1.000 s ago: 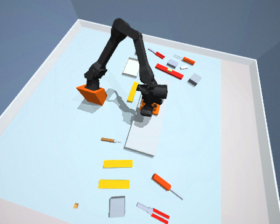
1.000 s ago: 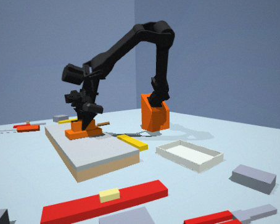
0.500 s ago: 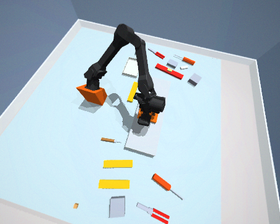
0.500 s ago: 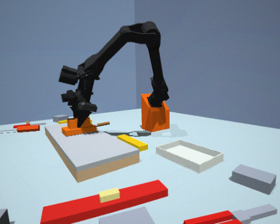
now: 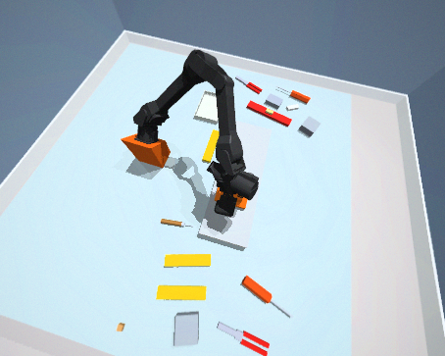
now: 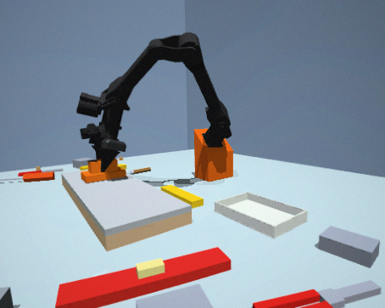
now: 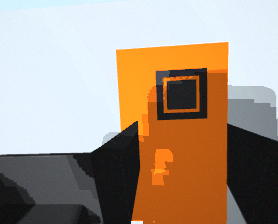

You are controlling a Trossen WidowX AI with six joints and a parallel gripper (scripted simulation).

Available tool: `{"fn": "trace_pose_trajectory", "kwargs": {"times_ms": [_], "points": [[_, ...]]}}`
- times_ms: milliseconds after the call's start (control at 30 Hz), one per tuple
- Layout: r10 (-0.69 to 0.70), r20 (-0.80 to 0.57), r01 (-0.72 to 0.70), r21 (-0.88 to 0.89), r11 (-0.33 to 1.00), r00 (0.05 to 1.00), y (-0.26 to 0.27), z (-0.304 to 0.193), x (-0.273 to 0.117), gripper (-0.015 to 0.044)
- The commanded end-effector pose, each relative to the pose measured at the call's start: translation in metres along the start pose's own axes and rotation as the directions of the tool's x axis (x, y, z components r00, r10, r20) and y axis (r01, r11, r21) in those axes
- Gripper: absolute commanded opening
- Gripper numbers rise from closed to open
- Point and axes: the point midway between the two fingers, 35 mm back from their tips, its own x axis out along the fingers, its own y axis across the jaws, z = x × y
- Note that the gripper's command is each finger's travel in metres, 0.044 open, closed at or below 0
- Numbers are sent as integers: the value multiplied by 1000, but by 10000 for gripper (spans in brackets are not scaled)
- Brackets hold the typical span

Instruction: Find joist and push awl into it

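White tray (image 5: 199,118) (image 6: 274,230) holds nothing; pincer (image 5: 230,206) (image 6: 107,170) (image 7: 173,126) grasping orange stud finder (image 5: 241,203) (image 6: 86,176) (image 7: 172,57).

The floor panel (image 5: 232,230) (image 6: 131,204) has a smooth, matt grey top over a tan, wood-like side. On it, the stud finder (image 5: 241,203) (image 6: 103,176) (image 7: 175,135) looks like smooth orange plastic with a dark, matt square inset. The fingers (image 5: 229,202) (image 6: 108,167) at the panel look matt black. Beside the panel, the awl (image 5: 172,222) (image 6: 141,170) has a wood-brown handle, and the tray (image 5: 206,107) (image 6: 276,230) looks like matt off-white plastic. The bench (image 5: 299,211) (image 6: 242,267) around the panel looks smooth and pale blue.
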Motion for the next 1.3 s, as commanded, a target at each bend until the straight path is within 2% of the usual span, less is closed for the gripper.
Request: {"fn": "trace_pose_trajectory", "kwargs": {"times_ms": [0,767,1267], "points": [[-3,1,3,-3,1000,1000,-19,1,0,0],[-8,2,8,-6,1000,1000,-102,2,-2,0],[-4,4,4,1,1000,1000,-99,2,-5,0]]}}
